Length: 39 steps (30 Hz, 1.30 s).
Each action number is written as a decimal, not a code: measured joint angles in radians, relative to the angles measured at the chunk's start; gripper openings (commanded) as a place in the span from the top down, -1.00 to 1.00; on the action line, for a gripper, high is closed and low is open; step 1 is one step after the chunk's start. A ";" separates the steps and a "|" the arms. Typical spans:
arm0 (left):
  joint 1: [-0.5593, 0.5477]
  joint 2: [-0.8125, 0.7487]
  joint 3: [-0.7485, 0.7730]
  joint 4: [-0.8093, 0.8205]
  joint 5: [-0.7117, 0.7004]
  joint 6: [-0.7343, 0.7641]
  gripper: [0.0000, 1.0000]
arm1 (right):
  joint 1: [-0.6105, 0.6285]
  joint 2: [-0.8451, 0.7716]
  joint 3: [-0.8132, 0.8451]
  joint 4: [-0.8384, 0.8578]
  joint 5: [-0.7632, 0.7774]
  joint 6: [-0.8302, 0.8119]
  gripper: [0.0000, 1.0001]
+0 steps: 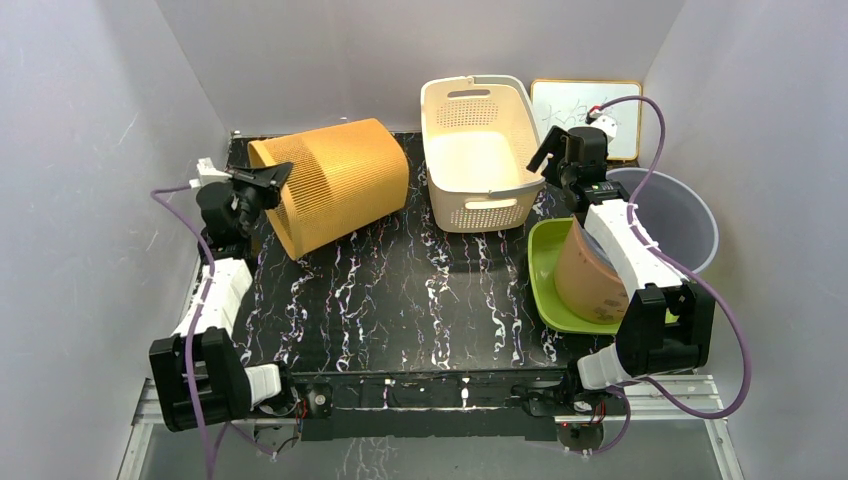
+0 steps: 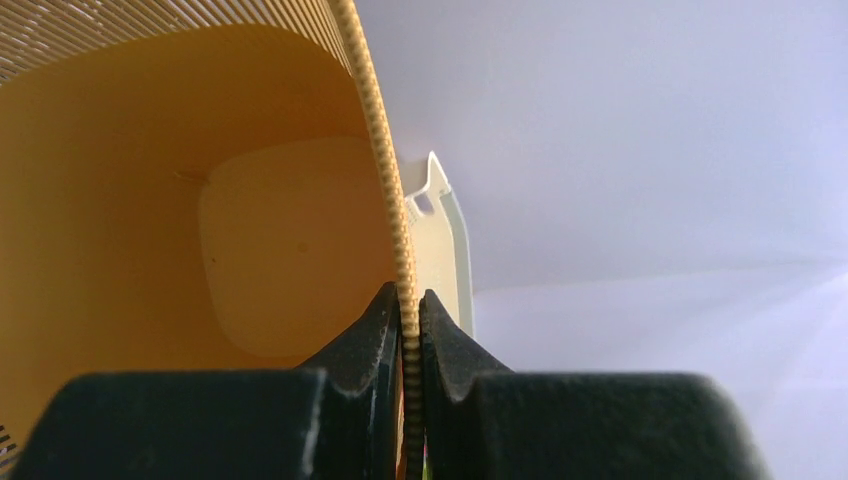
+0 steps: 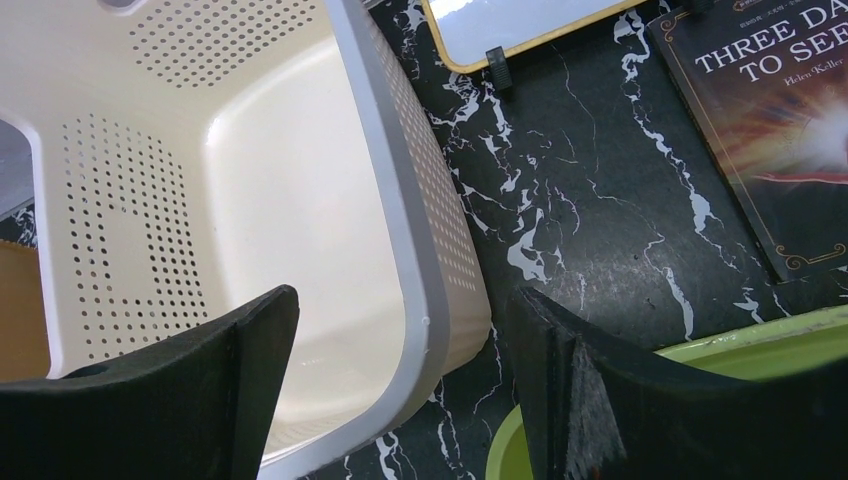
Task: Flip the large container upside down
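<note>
The large orange ribbed container lies tipped on its side at the back left of the black marble table, its mouth facing left and toward me. My left gripper is shut on its rim. In the left wrist view the two fingers pinch the ribbed rim, and the container's inside fills the left of the view. My right gripper is open and empty; its jaws straddle the right rim of the cream perforated basket without touching it.
The cream basket stands upright at the back centre. A green tub with a large tan bucket in it stands at the right. A whiteboard and a book are at the back right. Walls close in on three sides.
</note>
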 measured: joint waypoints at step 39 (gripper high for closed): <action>0.008 0.681 -0.013 1.083 -0.053 -0.574 1.00 | -0.002 0.100 0.013 0.030 0.002 -0.012 -0.45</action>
